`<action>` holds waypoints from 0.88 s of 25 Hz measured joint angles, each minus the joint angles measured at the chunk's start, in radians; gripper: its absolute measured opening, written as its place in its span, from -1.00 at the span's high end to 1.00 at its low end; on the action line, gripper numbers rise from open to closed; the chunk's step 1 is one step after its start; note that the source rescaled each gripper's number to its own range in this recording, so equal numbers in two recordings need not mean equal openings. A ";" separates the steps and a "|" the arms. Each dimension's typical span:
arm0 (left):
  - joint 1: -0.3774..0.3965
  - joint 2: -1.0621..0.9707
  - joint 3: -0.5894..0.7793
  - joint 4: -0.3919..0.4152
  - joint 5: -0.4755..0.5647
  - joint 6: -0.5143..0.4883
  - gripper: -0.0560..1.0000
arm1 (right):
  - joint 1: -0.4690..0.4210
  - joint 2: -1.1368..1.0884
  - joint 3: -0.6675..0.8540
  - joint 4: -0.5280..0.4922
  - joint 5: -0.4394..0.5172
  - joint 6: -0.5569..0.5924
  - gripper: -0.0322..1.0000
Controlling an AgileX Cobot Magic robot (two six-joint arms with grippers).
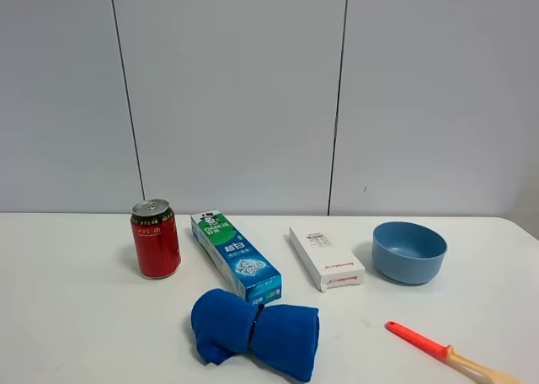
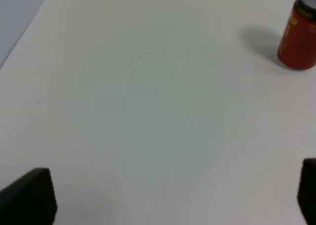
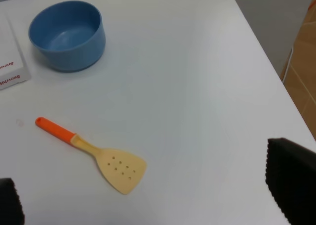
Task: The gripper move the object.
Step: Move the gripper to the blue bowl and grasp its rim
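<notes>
A: Light-blue bowl [image 1: 409,251], where did it stand on the table [image 1: 76,333]?

B: Toward 3 o'clock from the table's middle in the high view. It was upright and stood free, close to the far edge and short of the right-hand edge.

A: What crowded it?

B: A white box [image 1: 327,258] lay just beside it at its 9 o'clock, not touching. The orange-handled spatula [image 1: 442,350] lay near its 6 o'clock, with bare tabletop between them. At its 3 o'clock a strip of bare table ran out to the edge.

A: And the grippers?

B: The right gripper [image 3: 148,195] hung with its fingers spread wide and empty. Its camera saw the spatula nearer and the bowl beyond, well apart from it. The table's side edge was there too, with floor past it. The left gripper [image 2: 168,200] was likewise spread and empty over bare white table. The red can [image 2: 297,35] stood well apart from it, and one table edge was in sight.
</notes>
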 joint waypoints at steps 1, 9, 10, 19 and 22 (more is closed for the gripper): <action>0.000 0.000 0.000 0.000 0.000 0.000 -1.00 | 0.000 0.000 0.000 0.000 0.000 0.002 -1.00; 0.000 0.000 0.000 0.000 0.000 0.000 -1.00 | 0.000 0.036 0.000 0.000 -0.001 0.003 -1.00; 0.000 0.000 0.000 0.000 0.000 0.000 -1.00 | 0.000 0.043 0.000 0.000 -0.001 0.003 -1.00; 0.000 0.000 0.000 0.000 0.000 0.000 -1.00 | 0.000 0.159 -0.043 0.000 -0.003 -0.040 -1.00; 0.000 0.000 0.000 0.000 0.000 0.000 -1.00 | 0.000 0.216 -0.077 0.000 -0.014 -0.084 -1.00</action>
